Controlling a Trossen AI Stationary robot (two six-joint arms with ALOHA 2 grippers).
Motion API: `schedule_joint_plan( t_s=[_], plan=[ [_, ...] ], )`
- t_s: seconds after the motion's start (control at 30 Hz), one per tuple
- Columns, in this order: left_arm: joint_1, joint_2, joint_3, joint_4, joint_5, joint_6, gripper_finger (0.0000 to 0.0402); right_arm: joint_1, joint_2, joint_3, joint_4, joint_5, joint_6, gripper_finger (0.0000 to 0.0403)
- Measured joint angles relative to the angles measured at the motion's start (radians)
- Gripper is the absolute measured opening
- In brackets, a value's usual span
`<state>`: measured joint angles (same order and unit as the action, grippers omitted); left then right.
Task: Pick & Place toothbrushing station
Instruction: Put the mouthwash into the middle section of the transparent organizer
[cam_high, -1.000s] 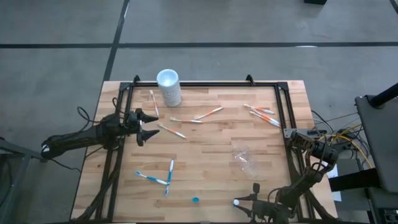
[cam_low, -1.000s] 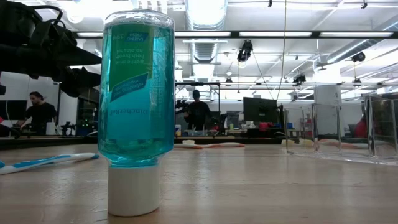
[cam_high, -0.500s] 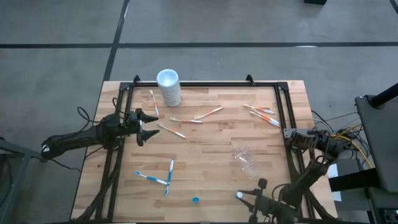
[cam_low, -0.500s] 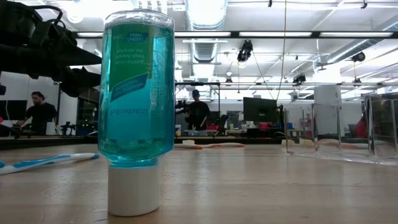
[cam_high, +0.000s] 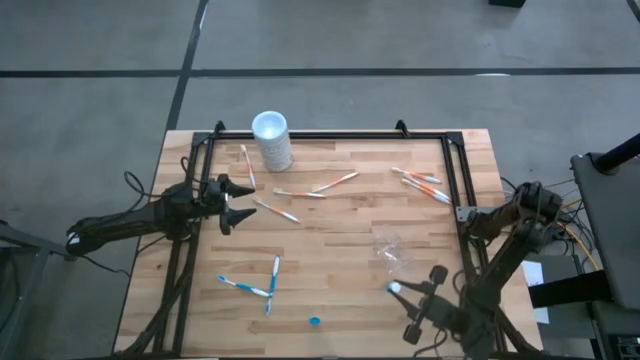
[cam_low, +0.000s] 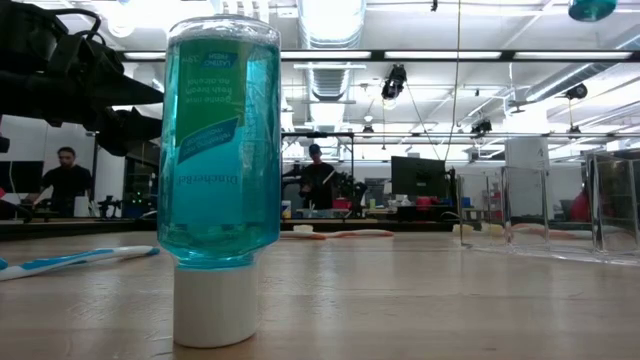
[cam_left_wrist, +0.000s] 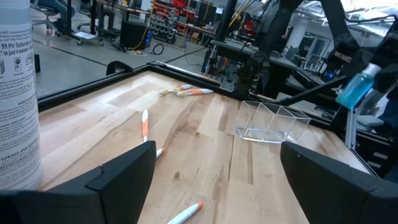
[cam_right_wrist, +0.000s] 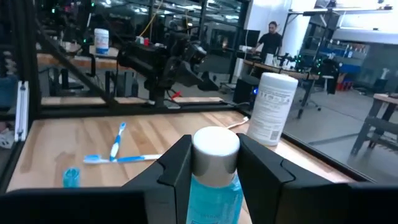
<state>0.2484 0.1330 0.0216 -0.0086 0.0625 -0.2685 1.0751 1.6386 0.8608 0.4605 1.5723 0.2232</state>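
We see the clear cup (cam_high: 393, 253) just beside our right gripper (cam_high: 397, 289), jaws pinching a blue bottle (cam_right_wrist: 214, 174); left gripper (cam_high: 232, 203) spread.

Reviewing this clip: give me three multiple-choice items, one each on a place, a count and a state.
1. Where is the clear holder?
A. On the table, close to the right gripper
B. In the left gripper
C. On top of the white canister

2. How many blue-and-white toothbrushes lie on the table?
A. One
B. Two
C. Five

3. What is the right gripper doing?
A. Open, empty
B. Shut on a blue bottle
C. Out of view

Answers: 1 A, the clear holder rests on the table near the right gripper. 2 B, two blue-and-white toothbrushes lie crossed. 3 B, its fingers clamp the blue bottle.
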Motion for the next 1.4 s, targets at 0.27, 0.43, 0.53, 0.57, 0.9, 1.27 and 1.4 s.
schedule_joint_plan(
  t_s=[0.27,0.43,0.53,0.57,0.9,1.27,1.4],
  plan=[
    [0.0,0.0,0.0,0.0,0.0,0.0,0.035,-0.008,-0.098,-0.078,-0.001,-0.001,0.005,0.0105],
    [0.0,0.0,0.0,0.0,0.0,0.0,0.0349,-0.007,-0.147,-0.128,-0.001,-0.001,0.006,0.0105],
    [0.0,0.0,0.0,0.0,0.0,0.0,0.0349,-0.007,-0.173,-0.165,0.0,-0.001,0.015,0.0105],
    [0.0,0.0,0.0,0.0,0.0,0.0,0.0349,-0.007,-0.182,-0.181,-0.001,-0.001,0.026,0.0105],
    [0.0,0.0,0.0,0.0,0.0,0.0,0.0349,-0.037,-0.23,-0.305,0.002,-0.002,0.117,0.0105],
    [0.0,0.0,-0.001,0.001,-0.001,0.0,0.035,-0.07,-0.312,-0.44,0.001,-0.002,0.174,0.0105],
    [0.0,0.0,-0.001,0.001,0.0,0.0,0.0349,-0.07,-0.386,-0.481,0.001,-0.004,0.173,0.0105]
  ],
)
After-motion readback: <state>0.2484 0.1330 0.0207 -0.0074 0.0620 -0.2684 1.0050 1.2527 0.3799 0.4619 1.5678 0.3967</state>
